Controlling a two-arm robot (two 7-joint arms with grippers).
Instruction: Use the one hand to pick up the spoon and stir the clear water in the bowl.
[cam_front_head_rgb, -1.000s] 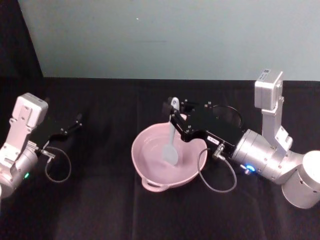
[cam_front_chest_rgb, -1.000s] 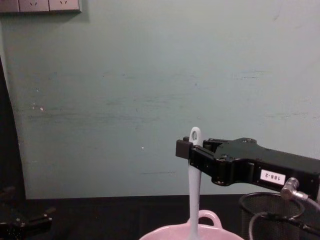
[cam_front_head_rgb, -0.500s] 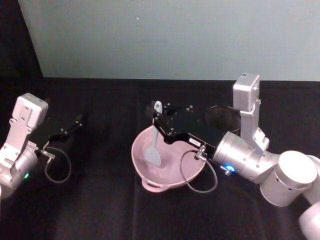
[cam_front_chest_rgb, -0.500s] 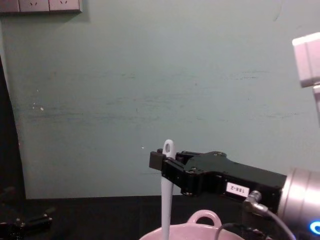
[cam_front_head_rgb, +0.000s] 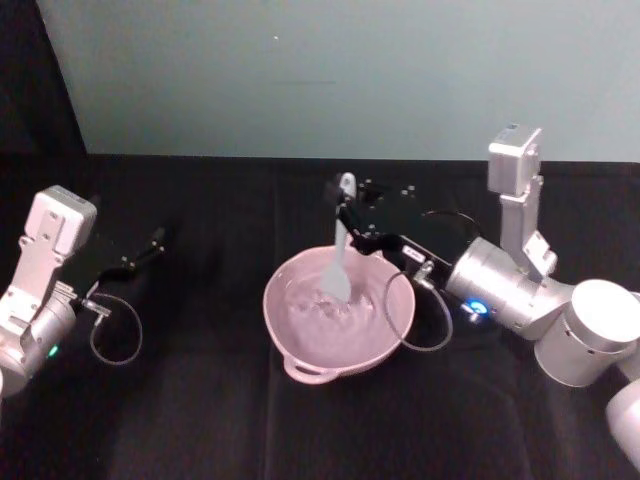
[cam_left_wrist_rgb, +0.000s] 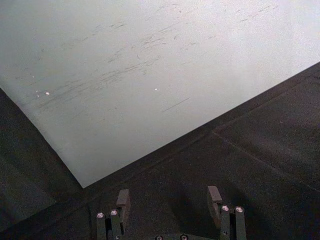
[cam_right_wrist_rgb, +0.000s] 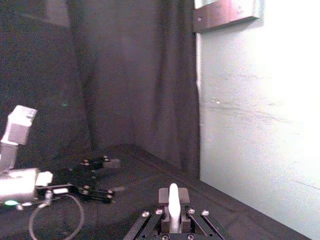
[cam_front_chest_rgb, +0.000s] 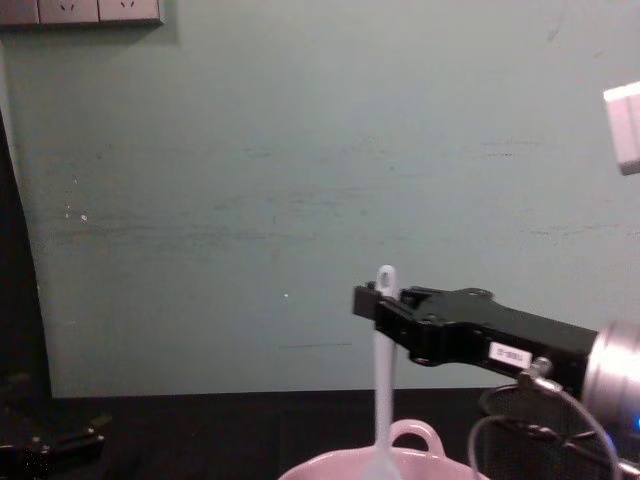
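The spoon (cam_front_head_rgb: 337, 280) stands nearly upright, its blade dipped in the water at the far middle of the pink bowl (cam_front_head_rgb: 283, 325). Half a second ago the blade was by the bowl's left wall, and the water now looks rippled. The right gripper (cam_front_head_rgb: 350, 222) has swung right with it, jaws clamped tight on the upper handle, just below the loop hole. Its white label (cam_front_chest_rgb: 507, 353) carries print too small to read. The left gripper (cam_front_head_rgb: 150, 245) lies parked far left, fingers spread, holding nothing.
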